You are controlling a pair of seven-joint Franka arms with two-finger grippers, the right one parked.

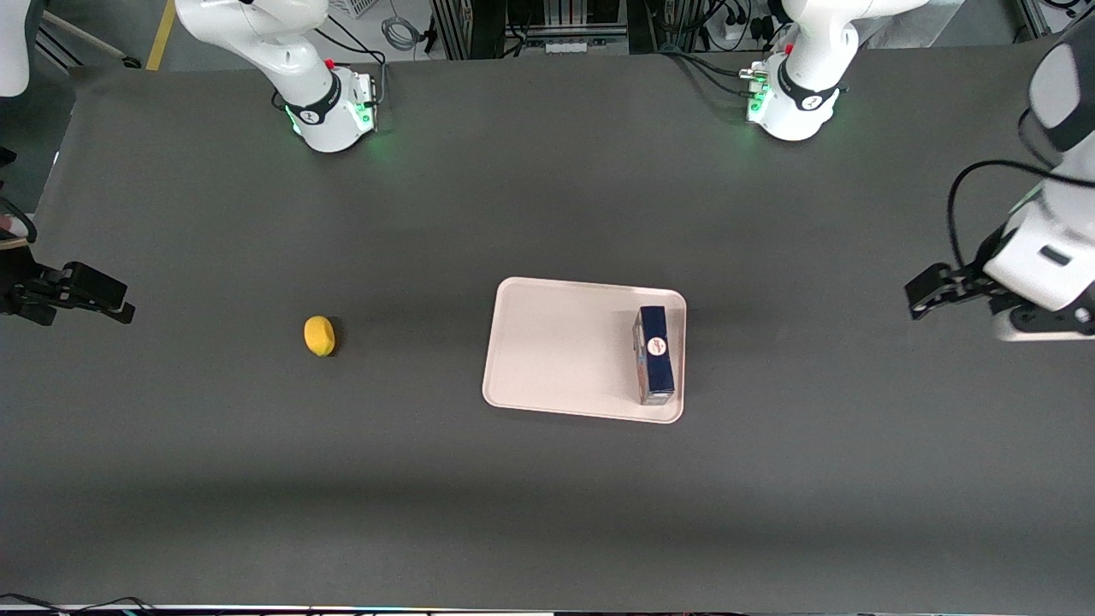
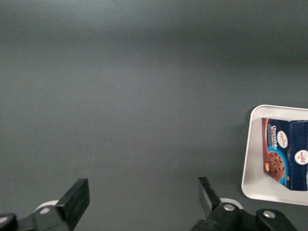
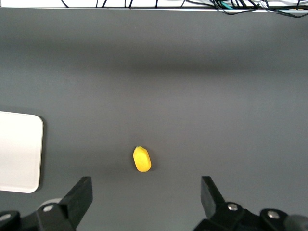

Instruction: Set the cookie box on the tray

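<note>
toward the parked arm's end of the dark surface (image 1: 547, 505) lies a small yellow lump (image 1: 319, 335), alone and well apart from everything else; it plays no part in the job. next comes the tray (image 1: 556, 351), flat near the middle of the surface, and the cookie box (image 1: 656, 355) rests inside it, along the rim nearest the working arm, lying on a long side with nothing touching it. that placement reads as the goal met: the box sits wholly within the rim. farthest along, the gripper (image 1: 928, 295) hangs well apart from the tray at the working arm's end, its fingers (image 2: 77, 199) spread wide and holding nothing, which suits an arm that has no more to carry.
</note>
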